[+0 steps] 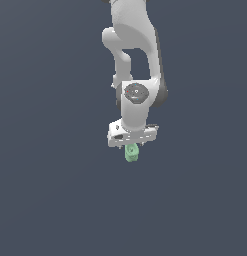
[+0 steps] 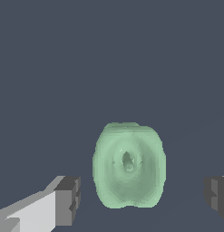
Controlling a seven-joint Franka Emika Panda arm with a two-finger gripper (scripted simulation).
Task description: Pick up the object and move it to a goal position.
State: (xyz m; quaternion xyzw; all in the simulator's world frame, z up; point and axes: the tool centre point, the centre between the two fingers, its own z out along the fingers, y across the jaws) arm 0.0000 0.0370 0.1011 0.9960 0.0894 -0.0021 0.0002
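A: Object [image 2: 129, 165] first, where do you have it?

B: You'll find the pale green lump sitting between the two fingers [image 2: 68, 200] in the wrist view, roughly midway across the gap. It is roundish and knobby, with a small dark dimple in the middle of the face turned to the camera.

A: Are the jaws on it?

B: No. They stand spread wide, and you can see a strip of grey counter [image 2: 50, 68] on either side of the object, between it and each dark pad. Nothing touches it in that view.

A: And from outside?

B: In the exterior view you see the white arm [image 1: 132, 45] coming down from the top of the picture, wrist pointing downward. The gripper [image 1: 132, 148] hangs right over the object [image 1: 131, 153], which pokes out just beneath the white hand body. The fingers themselves are too small there for you to make out.

A: Is the object lifted or lying on the counter?

B: You cannot tell from these views; the surface is one flat grey with no clear shadow under the lump
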